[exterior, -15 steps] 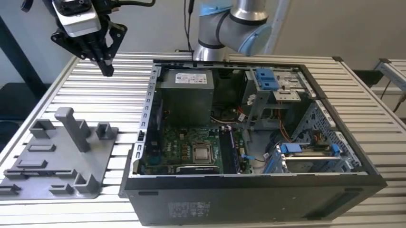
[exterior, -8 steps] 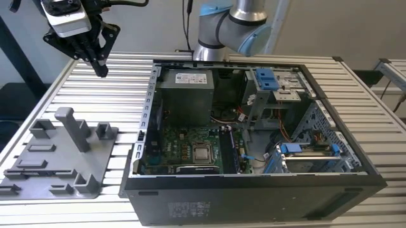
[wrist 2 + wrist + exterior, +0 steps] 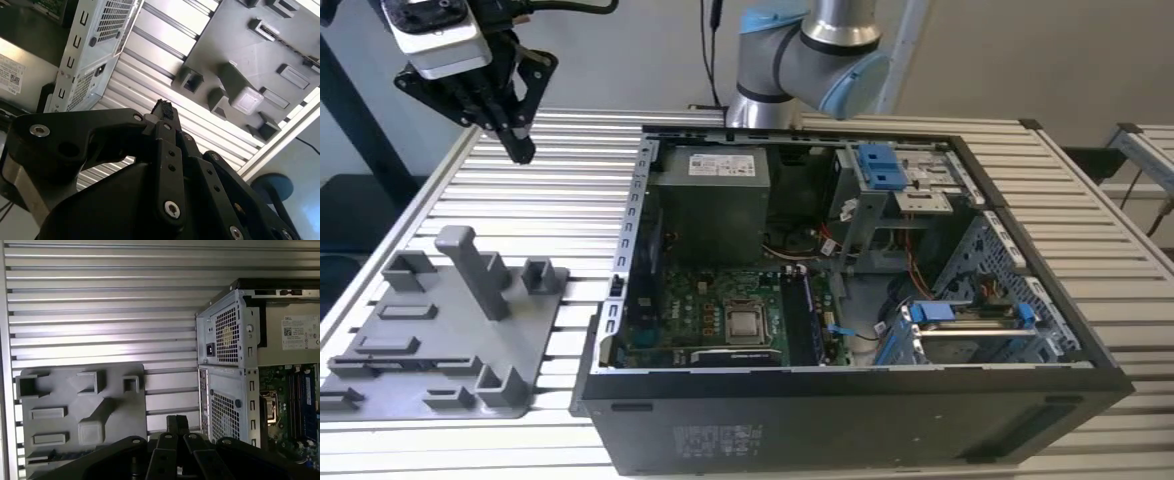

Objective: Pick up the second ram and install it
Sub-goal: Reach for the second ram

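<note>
My gripper [image 3: 520, 152] hangs high over the slatted table at the exterior view's far left, beyond the grey fixture tray [image 3: 447, 340] and left of the open computer case [image 3: 854, 260]. Its black fingers [image 3: 163, 107] are shut against each other, and nothing shows between them in either wrist view. In the first wrist view the fingertips [image 3: 176, 422] sit above the gap between the tray [image 3: 80, 415] and the case's perforated rear wall [image 3: 227, 380]. Bluish strips stand in the memory slots [image 3: 306, 395] on the motherboard. I cannot tell the second ram apart there or on the tray.
The arm's base [image 3: 801, 60] stands behind the case. Upright posts [image 3: 474, 270] rise from the tray. Inside the case are a grey power supply [image 3: 710, 195], a processor socket [image 3: 747, 322] and blue drive latches [image 3: 883, 165]. Bare slatted table [image 3: 100, 315] lies under the gripper.
</note>
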